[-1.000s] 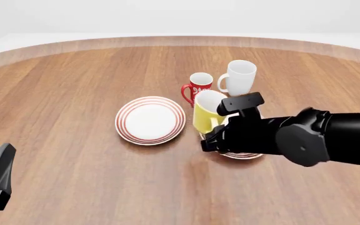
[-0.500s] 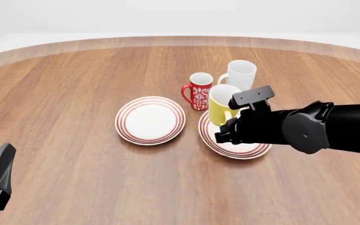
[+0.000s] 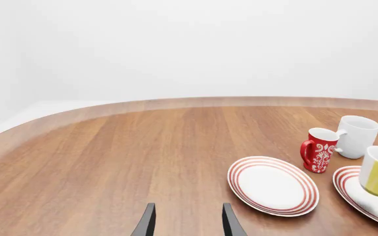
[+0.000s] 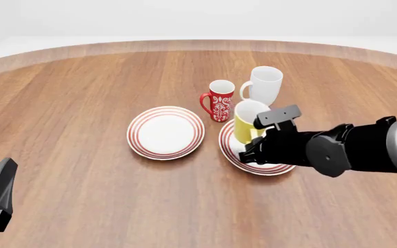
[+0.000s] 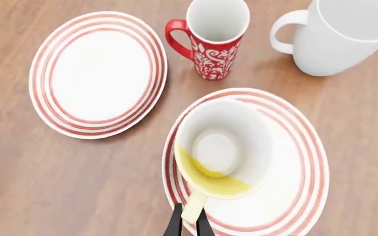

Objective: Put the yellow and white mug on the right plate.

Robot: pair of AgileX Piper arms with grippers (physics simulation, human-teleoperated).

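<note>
- L gripper (image 3: 187,222): nearest, low at table's near-left edge in front view, well apart from the crockery. Fingers (image 3: 146,222) spread w/ a bare gap, nothing between them.
- R gripper (image 5: 188,222): comes in from the right over the near side of the right plate (image 4: 234,155). Jaws narrow, pinched on the yellow handle of the yellow and white mug (image 4: 248,123).
- Mug: over the right plate, inside its red rings per R wrist view; white inside, opening up. Can't tell if its base touches the plate or hangs just above.
- Left plate (image 4: 165,132): just beside the right plate, rims close but apart; bare.
- Red patterned mug (image 4: 220,100): upright on the table (image 4: 81,93), behind the gap between plates, handle to the left.
- White mug (image 4: 264,85): farthest, just right of and behind the red one, upright, handle facing the red mug.
</note>
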